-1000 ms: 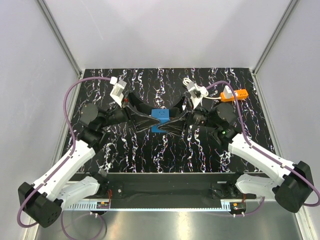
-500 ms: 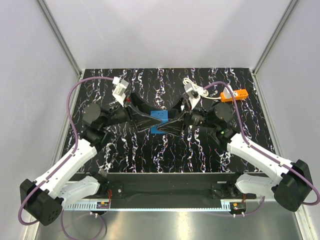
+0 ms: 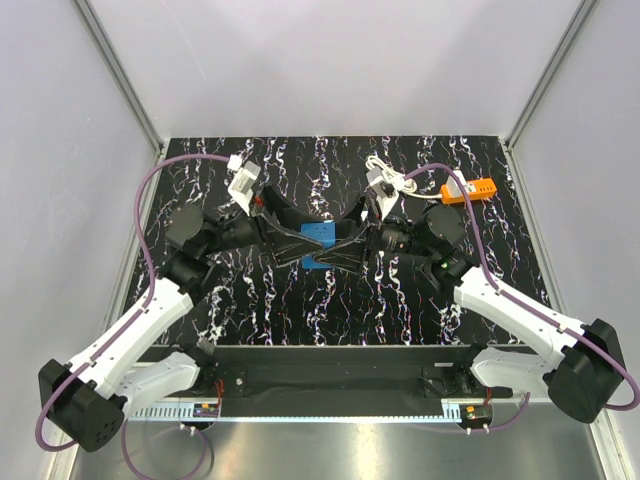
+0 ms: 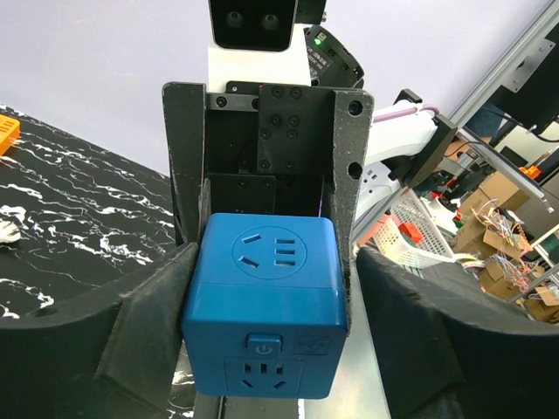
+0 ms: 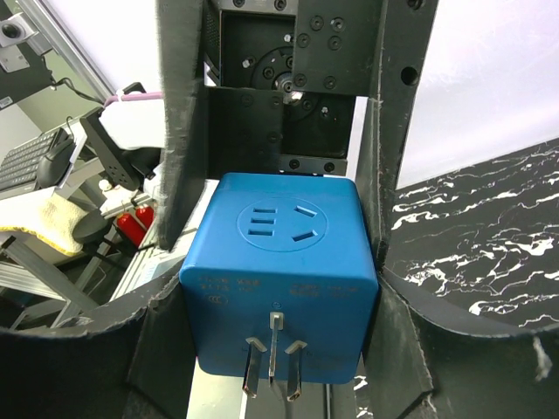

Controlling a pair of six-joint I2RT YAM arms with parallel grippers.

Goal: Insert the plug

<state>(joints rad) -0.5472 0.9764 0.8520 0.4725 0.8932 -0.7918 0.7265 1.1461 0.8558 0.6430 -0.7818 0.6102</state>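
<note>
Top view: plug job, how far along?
Done: the blue cube is picked up and sits between the left gripper and right gripper. In hand: the right jaws hug its sides; the left grip is unclear. Left: its prongs are bare, and the orange power strip lies apart, far right.

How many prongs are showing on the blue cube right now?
3 prongs, on the lower face of the blue cube in the right wrist view: left, centre, right. Far faces are hidden.

A black marbled table (image 3: 300,300) is enclosed by pale walls (image 3: 330,60) and metal posts (image 3: 120,75), and cardboard boxes (image 4: 489,229) are seen beyond it.
</note>
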